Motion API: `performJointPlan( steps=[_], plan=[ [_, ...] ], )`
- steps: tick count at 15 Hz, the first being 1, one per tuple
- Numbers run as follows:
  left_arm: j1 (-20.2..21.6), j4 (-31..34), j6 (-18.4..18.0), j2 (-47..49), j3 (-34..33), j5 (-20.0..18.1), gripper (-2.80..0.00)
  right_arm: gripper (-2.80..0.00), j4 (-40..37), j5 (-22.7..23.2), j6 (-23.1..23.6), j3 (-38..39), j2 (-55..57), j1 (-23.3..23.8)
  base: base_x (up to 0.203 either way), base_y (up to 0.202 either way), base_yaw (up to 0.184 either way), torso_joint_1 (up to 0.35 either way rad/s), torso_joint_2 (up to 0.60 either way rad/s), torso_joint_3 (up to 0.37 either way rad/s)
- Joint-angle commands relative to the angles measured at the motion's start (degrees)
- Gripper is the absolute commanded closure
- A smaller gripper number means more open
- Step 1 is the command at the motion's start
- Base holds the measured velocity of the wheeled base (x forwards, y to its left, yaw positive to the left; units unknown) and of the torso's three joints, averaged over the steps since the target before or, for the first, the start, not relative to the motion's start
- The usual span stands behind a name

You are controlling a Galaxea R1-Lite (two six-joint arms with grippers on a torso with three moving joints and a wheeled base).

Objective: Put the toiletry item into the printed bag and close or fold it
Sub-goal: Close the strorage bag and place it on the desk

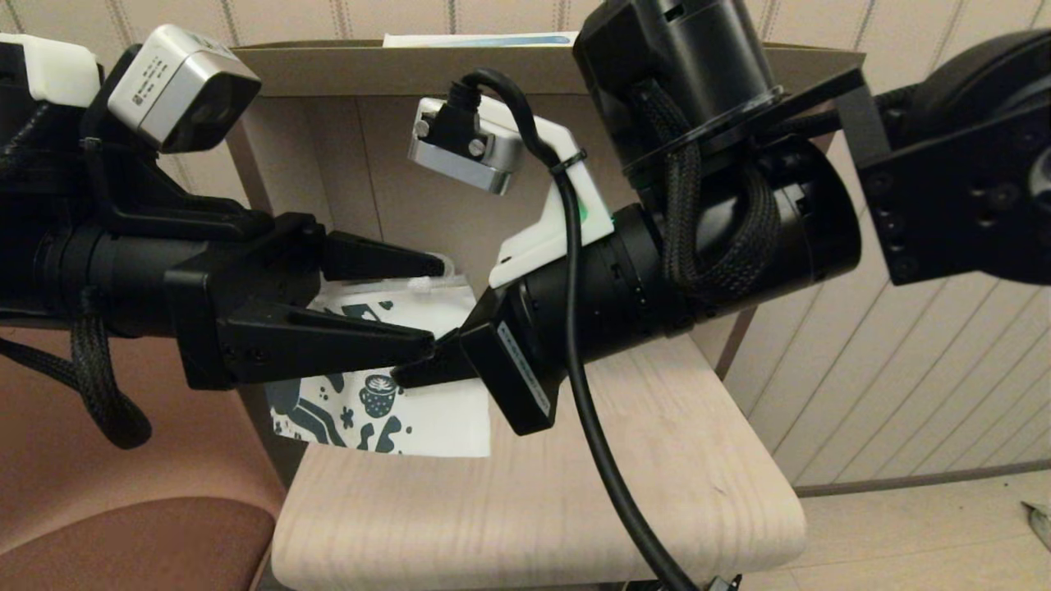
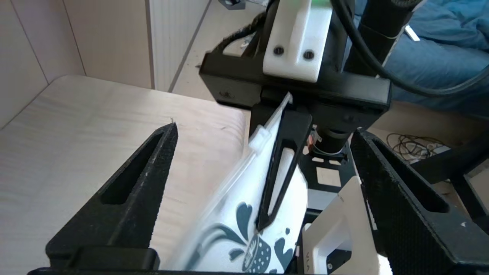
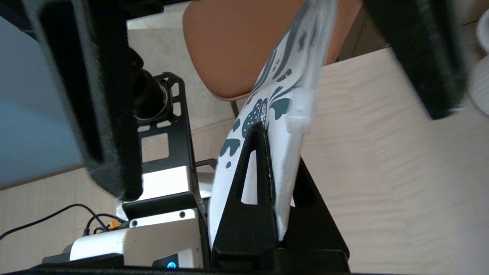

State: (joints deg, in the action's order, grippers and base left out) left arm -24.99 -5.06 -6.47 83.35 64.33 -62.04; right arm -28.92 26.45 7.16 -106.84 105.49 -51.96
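The printed bag point(image 1: 427, 414) is a white pouch with dark teal motifs, held up on edge above the light wood table point(image 1: 534, 509). My right gripper point(image 1: 404, 376) is shut on it, pinching its side; in the right wrist view the two black fingers point(image 3: 244, 206) clamp the pouch point(image 3: 282, 95) between them. My left gripper point(image 1: 433, 304) stands open, one finger on either side of the bag's top edge and touching nothing. In the left wrist view the bag point(image 2: 229, 214) runs between its spread fingers point(image 2: 153, 160). The toiletry item is out of view.
A long white-and-blue box point(image 1: 476, 38) lies on the shelf behind. The edge of a pale ribbed mug point(image 3: 482, 76) shows beside the bag. A brown chair seat point(image 1: 131, 542) stands left of the table. Bare tabletop lies in front and to the right.
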Motion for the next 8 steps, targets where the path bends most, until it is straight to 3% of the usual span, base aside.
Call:
performJointPlan(
  steps=[1, 8],
  plan=[
    [0.03, -0.04, -0.03, -0.2, -0.08, -0.45, -2.8, 0.0, -0.09, 0.27, 0.05, 0.48, -0.02, -0.25, 0.0, 0.0, 0.0, 0.0, 0.0, 0.0],
    [0.03, -0.04, -0.03, -0.38, -0.35, -0.62, -2.8, 0.0, -0.09, 0.27, 0.05, 0.14, 0.28, -0.16, 0.0, 0.0, 0.0, 0.0, 0.0, 0.0]
  ],
)
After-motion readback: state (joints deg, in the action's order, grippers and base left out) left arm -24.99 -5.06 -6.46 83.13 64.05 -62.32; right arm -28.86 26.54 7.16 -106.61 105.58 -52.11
